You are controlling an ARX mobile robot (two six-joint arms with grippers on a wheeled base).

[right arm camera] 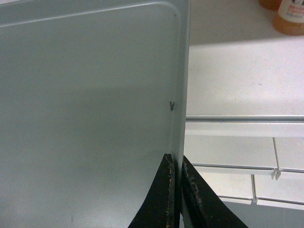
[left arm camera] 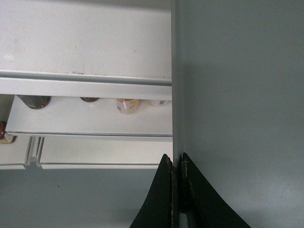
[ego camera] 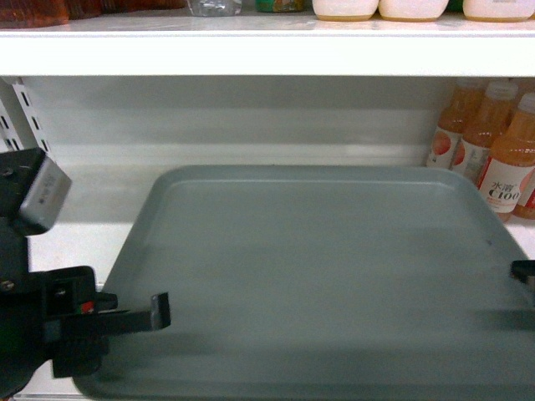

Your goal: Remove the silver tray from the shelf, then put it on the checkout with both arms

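Note:
The silver tray (ego camera: 326, 276) is a wide grey-green sheet with a low rim that fills the middle of the head view. It lies partly over the white shelf (ego camera: 71, 242) and juts out past the shelf's front lip. My left gripper (ego camera: 155, 313) is shut on the tray's left rim; in the left wrist view the jaws (left arm camera: 177, 161) pinch the edge of the tray (left arm camera: 237, 95). My right gripper (ego camera: 523, 271) is shut on the right rim, and its wrist view shows the jaws (right arm camera: 178, 164) closed over the tray (right arm camera: 85, 104) edge. The checkout is out of view.
Orange juice bottles (ego camera: 508, 180) stand on the shelf at the tray's far right corner. An upper shelf board (ego camera: 251, 54) with jars hangs close above. Lower shelves with bottles (left arm camera: 126, 104) and grey floor show beneath the tray.

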